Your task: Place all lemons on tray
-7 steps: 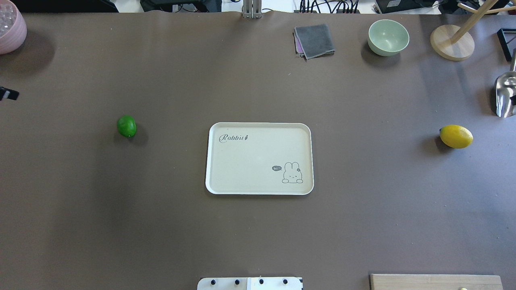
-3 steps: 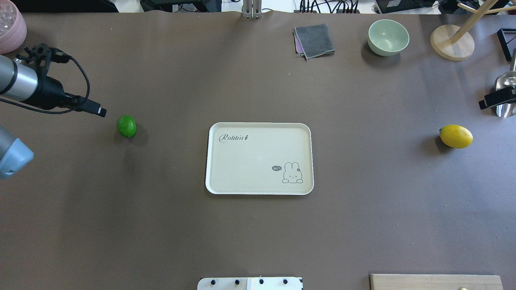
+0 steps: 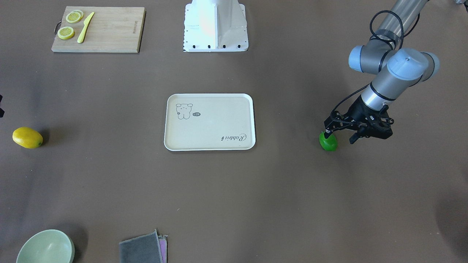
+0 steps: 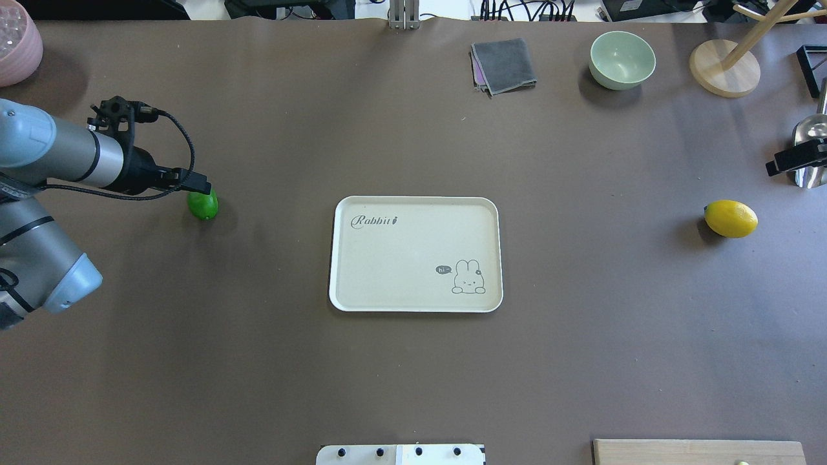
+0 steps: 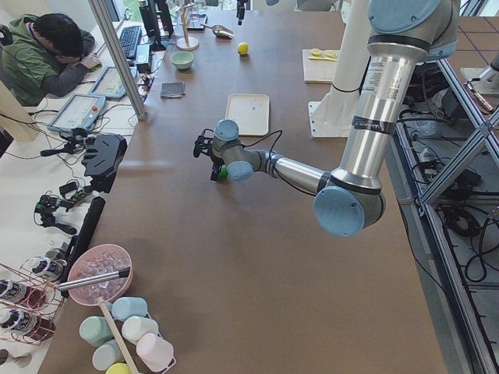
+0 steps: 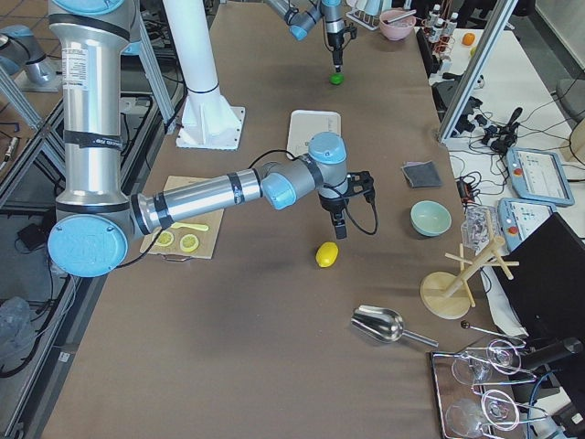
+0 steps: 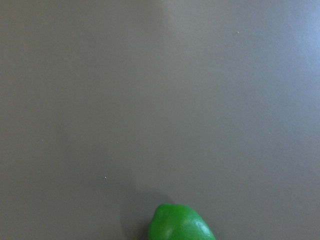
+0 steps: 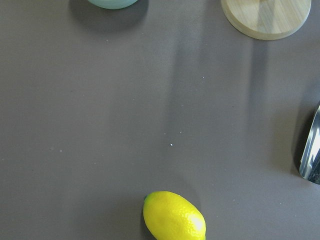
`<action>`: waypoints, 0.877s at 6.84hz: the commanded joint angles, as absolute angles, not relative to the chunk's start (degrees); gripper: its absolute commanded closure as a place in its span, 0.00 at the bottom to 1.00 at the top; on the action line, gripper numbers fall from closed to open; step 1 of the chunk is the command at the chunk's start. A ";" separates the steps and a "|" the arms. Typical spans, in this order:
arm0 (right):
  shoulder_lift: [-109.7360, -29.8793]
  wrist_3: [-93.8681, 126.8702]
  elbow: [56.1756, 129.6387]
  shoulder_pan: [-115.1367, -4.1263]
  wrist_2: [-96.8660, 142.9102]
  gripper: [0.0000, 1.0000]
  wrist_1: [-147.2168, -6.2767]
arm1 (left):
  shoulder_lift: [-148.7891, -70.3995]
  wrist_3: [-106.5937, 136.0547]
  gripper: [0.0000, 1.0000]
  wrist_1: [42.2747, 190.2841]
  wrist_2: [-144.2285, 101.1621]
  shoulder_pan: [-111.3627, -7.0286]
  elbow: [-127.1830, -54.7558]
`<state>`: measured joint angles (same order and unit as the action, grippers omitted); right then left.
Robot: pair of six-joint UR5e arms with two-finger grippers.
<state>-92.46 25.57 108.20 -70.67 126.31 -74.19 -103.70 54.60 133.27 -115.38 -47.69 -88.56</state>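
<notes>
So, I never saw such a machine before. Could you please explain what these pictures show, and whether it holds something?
It is a robot with two arms at a brown table, each ending in a two-finger gripper. The pictures show one moment from six cameras: above and behind the robot, opposite it, at each table end, and on each wrist. The left gripper hovers open by the green lemon. The right gripper hangs near the yellow lemon; whether it is open, I cannot tell. Both lemons lie on the table, nothing is held, and the tray is bare. A cutting board, bowl and cloth lie aside.
</notes>
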 commanded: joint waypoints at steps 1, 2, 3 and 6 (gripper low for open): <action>-92.46 25.58 108.11 -70.66 126.04 0.00 -74.18 | -104.32 56.51 0.02 133.59 -110.40 -42.99 -87.80; -92.46 25.58 108.11 -70.66 126.04 0.00 -74.18 | -104.33 56.51 0.05 133.68 -110.04 -42.89 -87.89; -92.46 25.58 108.11 -70.66 126.04 0.00 -74.09 | -104.33 55.90 0.75 133.59 -108.99 -42.80 -87.98; -92.46 25.58 108.11 -70.66 126.04 0.00 -73.83 | -106.59 56.68 1.00 133.59 -108.98 -42.80 -88.77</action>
